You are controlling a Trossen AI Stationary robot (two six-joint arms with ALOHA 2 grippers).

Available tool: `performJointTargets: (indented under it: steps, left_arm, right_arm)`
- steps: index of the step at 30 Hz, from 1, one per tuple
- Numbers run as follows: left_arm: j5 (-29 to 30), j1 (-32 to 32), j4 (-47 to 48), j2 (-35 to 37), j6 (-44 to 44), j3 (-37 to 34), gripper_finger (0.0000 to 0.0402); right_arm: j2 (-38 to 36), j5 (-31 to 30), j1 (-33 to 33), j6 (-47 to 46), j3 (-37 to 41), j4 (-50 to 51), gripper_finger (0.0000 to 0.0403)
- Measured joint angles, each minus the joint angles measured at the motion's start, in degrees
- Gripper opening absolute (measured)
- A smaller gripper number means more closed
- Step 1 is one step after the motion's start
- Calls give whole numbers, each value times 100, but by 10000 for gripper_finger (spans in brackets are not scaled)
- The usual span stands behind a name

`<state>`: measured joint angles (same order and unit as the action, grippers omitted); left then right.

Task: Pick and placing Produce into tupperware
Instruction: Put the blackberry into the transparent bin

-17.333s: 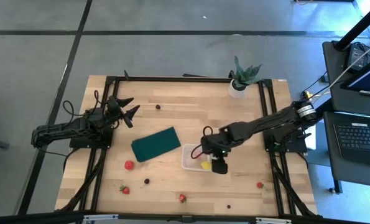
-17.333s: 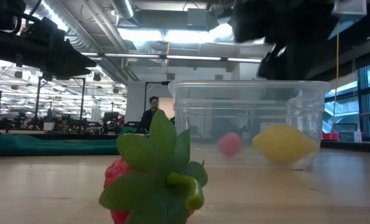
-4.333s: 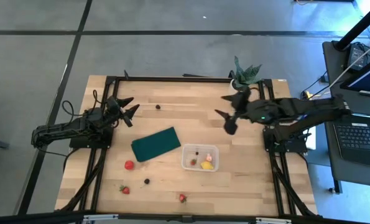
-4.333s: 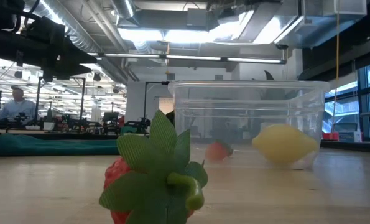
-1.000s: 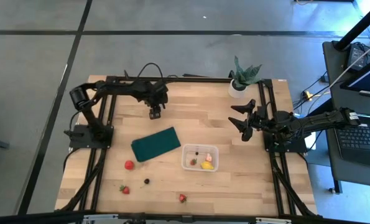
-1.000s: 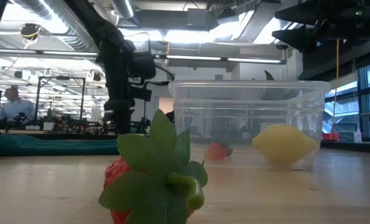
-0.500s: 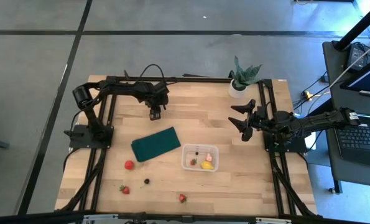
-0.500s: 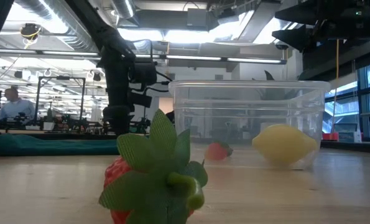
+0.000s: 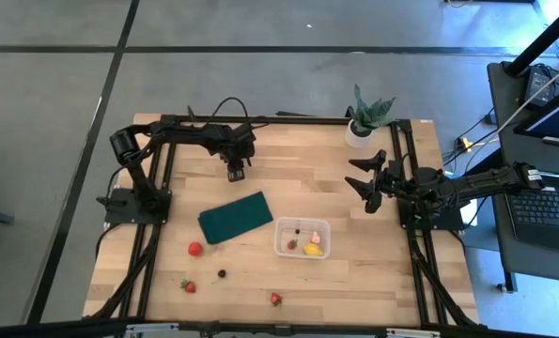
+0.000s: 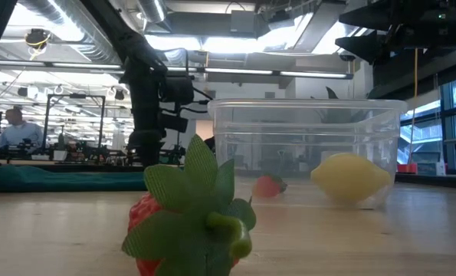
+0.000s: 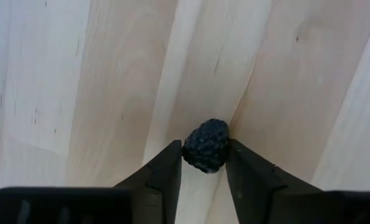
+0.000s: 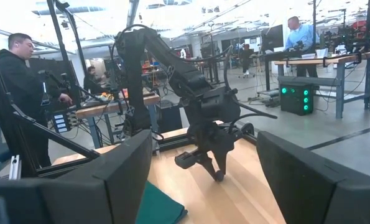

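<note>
My left gripper [image 9: 234,173] points down over the far left of the table, shut on a small dark berry [image 11: 206,146]. The tupperware [image 9: 302,238] stands near the table's middle. In it lie a yellow lemon-like fruit [image 10: 350,178] and a strawberry [image 10: 268,185]. Loose on the wood lie a red round fruit [image 9: 195,249], two strawberries [image 9: 189,285] [image 9: 275,299] and another dark berry [image 9: 222,273]. My right gripper [image 9: 364,188] hangs open above the right side, holding nothing. My left gripper pinches the dark berry's two sides [image 11: 191,152] between its two fingers [image 11: 169,168], at their free ends. The fingers come from above, pointing steeply down. The berry sits right at the wooden table top; whether it is clear of the wood I cannot tell.
A dark green flat pad [image 9: 235,217] lies between my left gripper and the tupperware. A potted plant [image 9: 365,117] stands at the far right corner. Black frame rails run along the table's left, right and far edges. People stand at benches in the room beyond.
My left gripper has drawn its fingers together onto the dark berry after moving across and down to it at the far left of the table.
</note>
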<state>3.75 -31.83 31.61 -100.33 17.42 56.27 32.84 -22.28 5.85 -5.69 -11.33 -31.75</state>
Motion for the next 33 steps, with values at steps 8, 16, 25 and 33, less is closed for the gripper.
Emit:
performJointTargets:
  steps: [8,16,25,33]
  left_arm:
    - [2,-1,-39,0,-222,0,87]
    - [-226,103,197,0,-380,361,82]
    - [-893,882,1050,0,-311,2198,89]
    - [-1033,2097,1174,2,-76,3667,89]
  right_arm:
    - [0,0,0,0,0,-2,289]
    - [0,-2,0,0,0,-7,289]
    - [0,-2,0,-2,0,-15,289]
    - [0,-4,-2,-130,0,-15,289]
